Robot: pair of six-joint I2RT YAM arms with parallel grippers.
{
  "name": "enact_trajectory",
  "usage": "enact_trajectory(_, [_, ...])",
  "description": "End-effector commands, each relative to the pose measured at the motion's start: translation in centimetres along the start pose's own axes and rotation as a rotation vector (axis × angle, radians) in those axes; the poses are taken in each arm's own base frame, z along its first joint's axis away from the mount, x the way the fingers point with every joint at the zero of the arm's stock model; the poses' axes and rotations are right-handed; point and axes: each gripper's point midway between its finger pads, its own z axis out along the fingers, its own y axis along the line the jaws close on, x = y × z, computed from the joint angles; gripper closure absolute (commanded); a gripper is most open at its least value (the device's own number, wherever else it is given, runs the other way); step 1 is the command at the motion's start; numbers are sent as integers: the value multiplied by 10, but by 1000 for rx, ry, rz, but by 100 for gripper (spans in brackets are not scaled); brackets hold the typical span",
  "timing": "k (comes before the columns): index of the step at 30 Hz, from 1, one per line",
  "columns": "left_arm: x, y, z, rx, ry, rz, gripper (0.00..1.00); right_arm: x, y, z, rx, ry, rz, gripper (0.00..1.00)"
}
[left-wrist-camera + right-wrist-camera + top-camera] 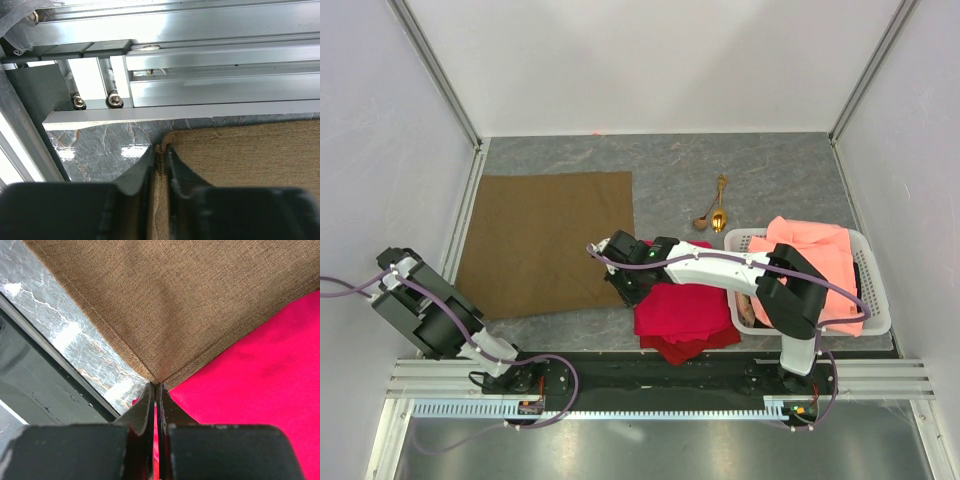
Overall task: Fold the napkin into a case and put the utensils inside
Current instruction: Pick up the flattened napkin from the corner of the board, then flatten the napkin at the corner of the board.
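The olive-brown napkin (545, 240) lies flat and unfolded on the left half of the table. My left gripper (160, 150) is shut on its near left corner, with fabric pinched between the fingers, close to the table's near edge. In the top view that corner is hidden under the left arm (430, 310). My right gripper (625, 288) is shut on the napkin's near right corner (157, 377), right where it meets the red cloth. Two gold utensils (715, 210), one a spoon, lie on the bare table behind the right arm. No case is formed.
A bright red cloth (685, 315) lies folded under the right arm and also shows in the right wrist view (260, 365). A white basket (875, 300) at the right holds a salmon-orange cloth (820, 260). Metal rails (210, 60) run along the near edge.
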Motion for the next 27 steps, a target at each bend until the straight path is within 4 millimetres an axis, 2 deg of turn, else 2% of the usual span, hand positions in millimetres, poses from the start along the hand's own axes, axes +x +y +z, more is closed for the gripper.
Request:
enact_trajectory(1, [-3, 10, 21, -37, 8, 13, 89, -3, -2, -9, 5, -31, 11, 100])
enact_trajectory(3, [-2, 5, 13, -4, 8, 12, 92, -1, -2, -9, 4, -26, 10, 100])
enact_trajectory(5, [-4, -1, -5, 52, -9, -8, 94, 0, -4, -10, 11, -26, 5, 100])
enact_trajectory(6, [-6, -3, -12, 69, -23, -25, 98, 1, -4, -10, 14, -24, 1, 100])
enact_trajectory(9, [-12, -13, -41, 156, -55, -55, 98, 1, -7, -15, 33, -26, 0, 100])
enact_trajectory(12, [-16, -31, -69, 269, -51, -93, 98, -10, -10, -26, 68, -47, 6, 100])
enact_trajectory(13, [-13, -38, -78, 310, -25, -99, 98, -19, -10, -36, 82, -64, 11, 100])
enact_trajectory(14, [-21, -45, -93, 357, -45, -112, 98, -25, -10, -42, 91, -77, 17, 100])
enact_trajectory(19, [-35, -71, -153, 537, -54, -145, 98, -71, 0, -90, 107, -192, 13, 100])
enact_trajectory(21, [-45, -78, -183, 592, -69, -143, 98, -81, 2, -103, 113, -214, 8, 100])
enact_trajectory(22, [-55, -86, -207, 640, -99, -130, 98, -89, 4, -115, 116, -234, 9, 100])
enact_trajectory(24, [-59, -94, -229, 679, -104, -111, 98, -95, 5, -129, 123, -256, 5, 100])
enact_trajectory(25, [-68, -98, -253, 722, -146, -103, 98, -100, 6, -142, 130, -282, 2, 100])
enact_trajectory(26, [-71, -101, -267, 756, -163, -101, 98, -102, 8, -149, 128, -295, -5, 100])
enact_trajectory(27, [-73, -104, -285, 807, -180, -91, 98, -108, 13, -164, 120, -336, -24, 100])
